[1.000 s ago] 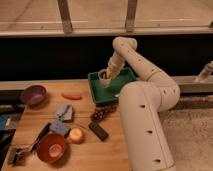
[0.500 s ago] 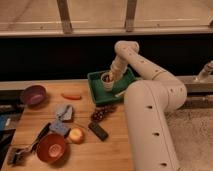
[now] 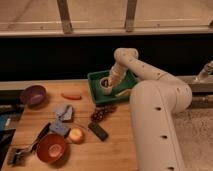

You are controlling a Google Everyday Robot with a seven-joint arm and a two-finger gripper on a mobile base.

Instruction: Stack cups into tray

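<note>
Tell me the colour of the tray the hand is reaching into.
Green. The tray shows in the camera view, with the hand down inside it by a cup.

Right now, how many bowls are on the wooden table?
2: a purple bowl at the far left edge, a red-orange bowl at the near left corner. The claw is over the green tray.

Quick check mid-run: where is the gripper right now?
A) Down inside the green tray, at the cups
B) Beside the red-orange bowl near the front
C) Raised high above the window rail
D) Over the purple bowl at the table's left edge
A: the gripper reaches down into the green tray at the cream-white cup, with a dark cup showing inside it, far from the purple bowl and the red-orange bowl.
</note>
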